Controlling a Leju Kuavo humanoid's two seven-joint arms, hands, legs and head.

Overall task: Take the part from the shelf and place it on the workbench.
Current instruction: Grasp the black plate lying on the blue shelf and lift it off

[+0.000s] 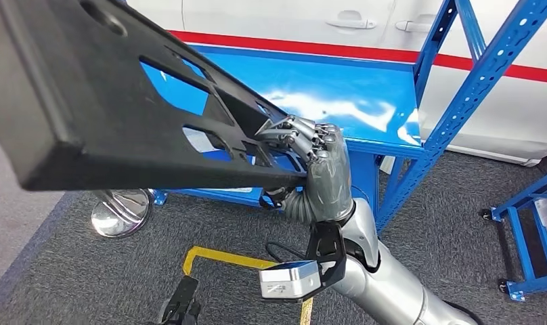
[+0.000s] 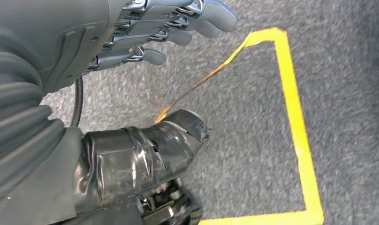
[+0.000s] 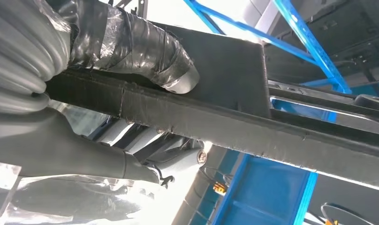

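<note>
The right robot hand (image 1: 323, 169) grips a large black flat part (image 1: 101, 115) by its near edge, fingers (image 1: 291, 132) curled over the top face and the taped thumb (image 3: 145, 51) pressed against the panel. From the hand the part runs out toward 10 o'clock, raised in the air and tilted, its cutouts showing the glossy blue counter (image 1: 338, 101) beneath and beyond it. The left robot hand (image 2: 145, 33) hangs over grey carpet (image 2: 244, 140) marked with yellow tape (image 2: 295, 126), fingers loosely spread, holding nothing. A blue perforated shelf frame (image 1: 474, 74) stands at 2 o'clock, with a white vehicle body (image 1: 291, 20) behind the counter.
</note>
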